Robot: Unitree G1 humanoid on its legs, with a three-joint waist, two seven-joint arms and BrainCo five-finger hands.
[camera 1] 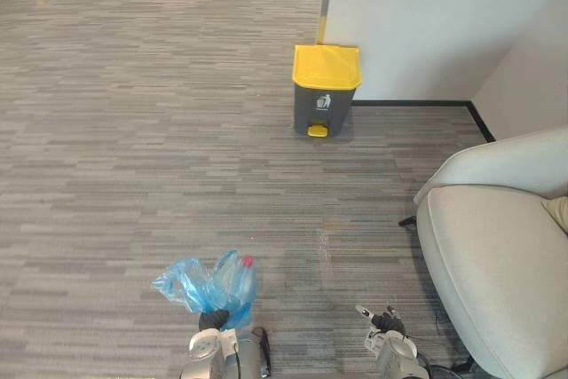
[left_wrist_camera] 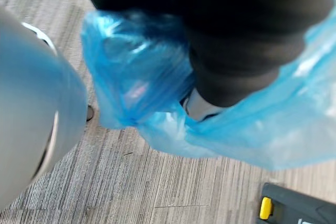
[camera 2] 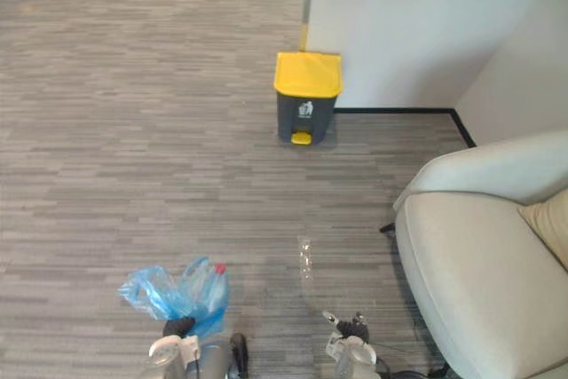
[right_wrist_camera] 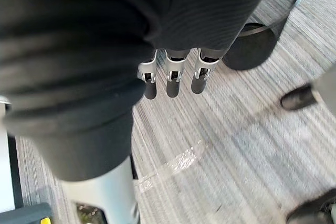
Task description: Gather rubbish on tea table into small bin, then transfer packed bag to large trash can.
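Hanging from the left hand (camera 1: 213, 319), the crumpled translucent blue plastic bag (camera 1: 206, 283) is staying clear of the grey striped carpet (camera 1: 133, 130). The left wrist view is showing what the head views are hiding: the plastic bunching round the hand's dark cover, with fingers curling into it. The head views are showing a clear bottle with a red cap (camera 1: 246, 263) inside the bag. The right wrist view is showing the right hand (right_wrist_camera: 168, 80) dangling, fingers straight and holding nothing, near a clear plastic strip (right_wrist_camera: 173, 163) lying on the carpet. The large grey pedal bin with the yellow lid (camera 1: 326, 86) is standing closed against the white wall (camera 1: 426, 15), well apart from the bag. A beige upholstered armchair (camera 1: 497, 255) is sitting on the robot's right.
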